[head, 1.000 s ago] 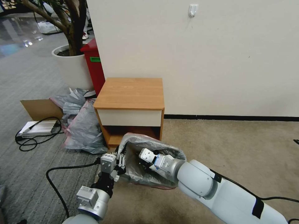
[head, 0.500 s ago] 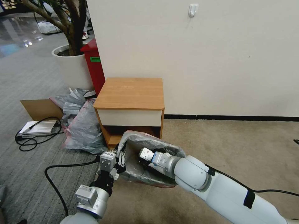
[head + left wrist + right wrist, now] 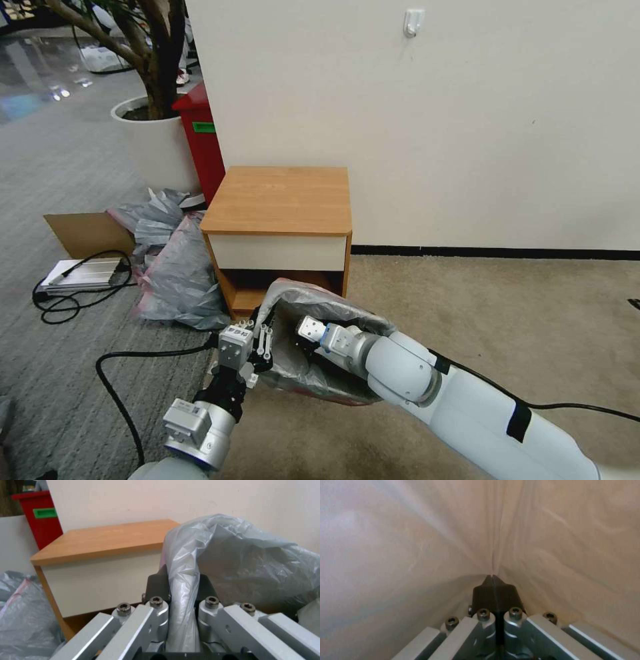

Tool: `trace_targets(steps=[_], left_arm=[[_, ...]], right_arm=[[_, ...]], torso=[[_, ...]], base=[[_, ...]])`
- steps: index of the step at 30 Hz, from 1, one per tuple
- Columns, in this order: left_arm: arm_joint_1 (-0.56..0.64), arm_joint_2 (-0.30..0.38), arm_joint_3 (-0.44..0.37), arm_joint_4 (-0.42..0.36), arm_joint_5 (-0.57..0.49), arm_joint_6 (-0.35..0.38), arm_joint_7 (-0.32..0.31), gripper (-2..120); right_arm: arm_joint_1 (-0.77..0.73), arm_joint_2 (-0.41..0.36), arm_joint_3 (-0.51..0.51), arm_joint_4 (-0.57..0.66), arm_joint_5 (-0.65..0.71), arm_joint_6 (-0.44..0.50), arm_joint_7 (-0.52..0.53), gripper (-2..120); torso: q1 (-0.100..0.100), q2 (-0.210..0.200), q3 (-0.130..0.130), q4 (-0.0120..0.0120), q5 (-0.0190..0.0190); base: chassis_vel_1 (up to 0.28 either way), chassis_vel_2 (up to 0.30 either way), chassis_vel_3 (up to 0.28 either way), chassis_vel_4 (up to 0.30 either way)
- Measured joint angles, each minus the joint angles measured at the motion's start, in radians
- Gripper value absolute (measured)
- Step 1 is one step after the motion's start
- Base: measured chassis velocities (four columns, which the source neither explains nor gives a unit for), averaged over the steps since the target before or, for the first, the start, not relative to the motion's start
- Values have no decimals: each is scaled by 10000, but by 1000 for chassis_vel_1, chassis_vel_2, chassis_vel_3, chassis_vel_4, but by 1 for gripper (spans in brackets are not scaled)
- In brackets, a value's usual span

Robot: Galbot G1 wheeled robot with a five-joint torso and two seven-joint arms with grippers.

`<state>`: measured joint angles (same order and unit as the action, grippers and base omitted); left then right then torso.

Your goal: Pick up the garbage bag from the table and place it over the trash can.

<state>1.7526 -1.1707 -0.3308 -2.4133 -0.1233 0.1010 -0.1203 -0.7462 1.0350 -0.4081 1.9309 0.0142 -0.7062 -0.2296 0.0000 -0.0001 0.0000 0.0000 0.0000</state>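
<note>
The grey garbage bag (image 3: 320,307) stands opened up on the carpet just in front of the wooden table (image 3: 280,200), and the trash can is hidden beneath it. My left gripper (image 3: 261,343) is shut on the bag's rim at its left side; the plastic (image 3: 250,555) runs between the dark fingertips (image 3: 156,585). My right gripper (image 3: 305,330) reaches down inside the bag's mouth. It is shut, and its tip (image 3: 493,577) presses against the plastic film (image 3: 553,530). The table (image 3: 106,537) top is bare.
A lumpy heap of grey-pink bags (image 3: 173,267) lies left of the table, with a cardboard sheet (image 3: 83,233) and a power strip (image 3: 80,273) beyond. A red box (image 3: 200,140) and white planter (image 3: 150,143) stand behind. A black cable (image 3: 113,380) trails beside my left arm.
My right arm has slid a little leftward and deeper into the bag. The left gripper keeps its hold on the rim and has barely shifted.
</note>
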Motion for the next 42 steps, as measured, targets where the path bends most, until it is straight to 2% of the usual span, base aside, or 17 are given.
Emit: trace_targets(steps=[5,14,18,25,29,30,32,33,36,37,40,41,42], left_arm=[[-18,-57,-9,50,-9,-2,1,7],[-341,-108,-56,770,-591,16,-408,7],[-657,-261,-72,1226,-1501,235,-906,7],[-896,-389,-133,1716,-2669,369,-1322,7],[-877,-492,-198,1830,-3435,563,-1424,7],[-831,-529,-209,1849,-3780,660,-1472,7],[-702,-584,-192,1866,-4366,862,-1504,7],[-702,-584,-192,1866,-4366,862,-1504,7],[-600,-702,-26,1908,-4814,1006,-1529,7],[-600,-702,-26,1908,-4814,1006,-1529,7],[-516,-831,236,2002,-4859,1065,-1537,7],[-516,-831,236,2002,-4859,1065,-1537,7],[-476,-842,324,2016,-4853,1092,-1538,7]], right_arm=[[-18,20,35,-4,-36,1,0,0],[-1,-577,263,1080,976,7,-16,0],[-146,-944,566,1658,1780,12,-15,0],[-757,-1240,1500,2286,2520,209,3,0],[-1694,-1356,2495,2611,2734,1067,37,0],[-2311,-1384,2929,2722,2752,1572,188,0],[-3621,-1360,3623,2825,2825,2747,1173,0],[-3621,-1360,3623,2825,2825,2747,1173,0],[-5317,-675,4492,2856,2589,3997,2450,0],[-5317,-675,4492,2856,2589,3997,2450,0],[-7190,621,5440,2999,1707,5000,3238,0],[-7190,621,5440,2999,1707,5000,3238,0],[-7723,1052,5671,3050,1318,5384,3455,6]], torso=[[0,0,0,0,2],[0,0,-1,0,0],[0,0,-1,0,1],[0,0,-1,1,1],[0,0,0,2,0],[0,0,-1,0,0],[0,1,-1,-1,2],[0,1,-1,-1,2],[0,0,-1,-1,3],[0,0,-1,-1,3],[-1,0,-1,-2,1],[-1,0,-1,-2,1],[0,1,-2,-3,0]], base=[[0,0,0,0],[0,0,0,0],[0,0,0,0],[0,0,0,0],[0,0,0,0],[0,0,0,0],[0,0,0,0],[0,0,0,0],[0,0,0,0],[0,0,0,0],[0,0,0,0],[0,0,0,0],[0,0,0,0]])
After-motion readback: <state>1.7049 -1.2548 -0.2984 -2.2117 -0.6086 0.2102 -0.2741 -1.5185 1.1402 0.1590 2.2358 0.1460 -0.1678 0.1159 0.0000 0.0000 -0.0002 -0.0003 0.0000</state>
